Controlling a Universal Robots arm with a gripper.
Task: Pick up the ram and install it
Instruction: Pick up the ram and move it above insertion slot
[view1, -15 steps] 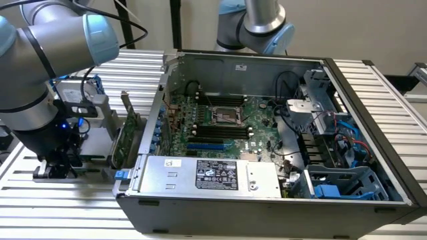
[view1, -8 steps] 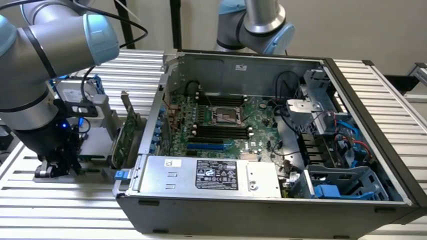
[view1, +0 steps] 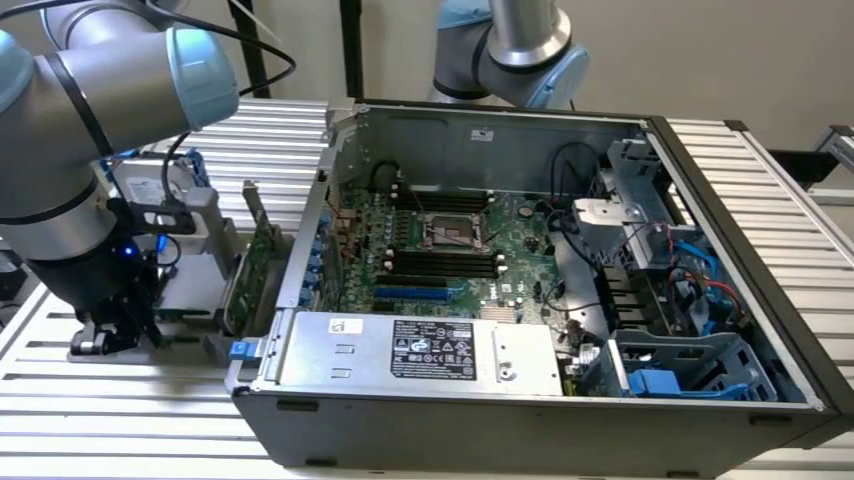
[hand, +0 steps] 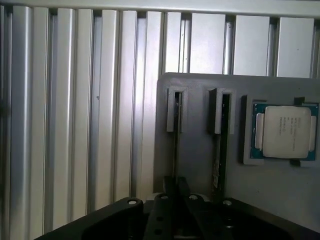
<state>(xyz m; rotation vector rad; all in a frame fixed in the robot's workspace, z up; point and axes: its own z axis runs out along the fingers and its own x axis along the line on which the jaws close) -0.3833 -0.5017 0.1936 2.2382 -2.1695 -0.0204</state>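
The ram (hand: 176, 150) stands on edge in one slot of a grey holder (hand: 195, 150), seen as a thin dark line. My gripper (hand: 176, 186) sits right over it, its two dark fingertips (hand: 168, 186) pressed close on either side of the stick. A second thin stick (hand: 218, 155) with a small pale label stands in the neighbouring slot. In the exterior view my gripper (view1: 114, 338) is low over the holder (view1: 187, 300), on the exterior view's left of the open computer case (view1: 534, 400). The motherboard's dark memory slots (view1: 441, 262) lie inside the case.
A processor chip (hand: 282, 131) rests in a pocket of the holder beside the slots. A taller green expansion card (view1: 254, 270) stands between holder and case. The power supply (view1: 414, 350) and drive cages (view1: 681, 370) fill the case's front. A second arm (view1: 521, 50) stands behind the case.
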